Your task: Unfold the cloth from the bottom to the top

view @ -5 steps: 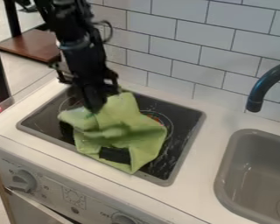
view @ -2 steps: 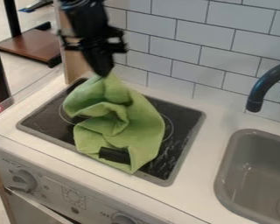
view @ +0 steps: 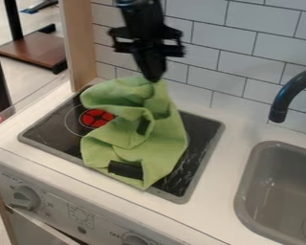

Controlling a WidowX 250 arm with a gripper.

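Note:
The black gripper (view: 153, 79) hangs over the back of the stove top, its fingers pinched shut on the upper edge of the green cloth (view: 165, 148). That held part is lifted above the cooktop. Lower down, the cloth lies on the black stove top with folds and a hollow in its middle, and its front corner reaches near the cooktop's front edge. Dark surface shows through openings at the cloth's middle and near its front corner.
A red burner mark (view: 97, 118) shows left of the cloth on the cooktop (view: 47, 129). The white tiled wall (view: 213, 62) rises close behind. To the right are a grey sink (view: 277, 186) and a dark faucet (view: 289, 93); a wooden post (view: 81, 48) stands at the back left.
The gripper has risen and moved back, then to the right, drawing the cloth's upper part along. The left side of the cloth has shifted, uncovering the red burner mark.

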